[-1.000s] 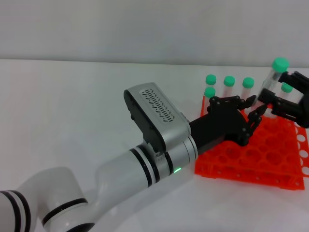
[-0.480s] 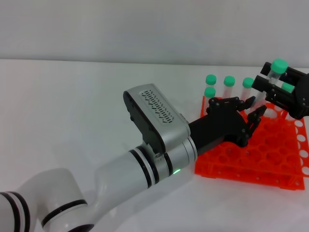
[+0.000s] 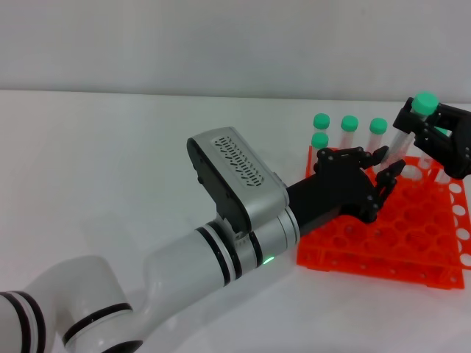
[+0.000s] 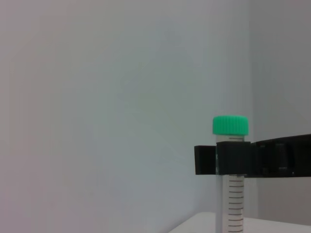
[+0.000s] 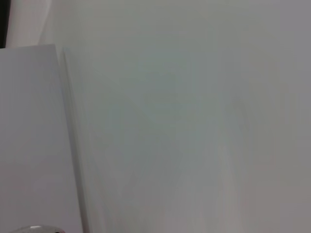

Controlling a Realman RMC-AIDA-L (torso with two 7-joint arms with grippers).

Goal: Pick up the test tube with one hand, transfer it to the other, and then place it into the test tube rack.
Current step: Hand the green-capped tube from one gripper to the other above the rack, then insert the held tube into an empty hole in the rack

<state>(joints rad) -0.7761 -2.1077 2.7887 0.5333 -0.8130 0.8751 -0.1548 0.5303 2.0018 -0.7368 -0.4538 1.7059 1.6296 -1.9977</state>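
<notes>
My right gripper (image 3: 418, 123) at the far right is shut on the test tube (image 3: 425, 103), gripping it just below its green cap. It holds the tube tilted above the back right part of the orange-red rack (image 3: 383, 239). My left gripper (image 3: 380, 175), on the white arm, is closed on the lower part of the tube, over the rack's back part. The left wrist view shows the tube (image 4: 230, 125) upright, clamped by the right gripper's black fingers (image 4: 272, 160). The right wrist view shows only white surfaces.
Several other green-capped tubes (image 3: 349, 123) stand in the rack's back rows. The rack's right side has white-rimmed holes (image 3: 461, 220). The white table (image 3: 110, 169) stretches to the left. My left arm (image 3: 243, 220) reaches diagonally across the front.
My right gripper has closed around the tube. The left gripper has stayed closed on the tube in place.
</notes>
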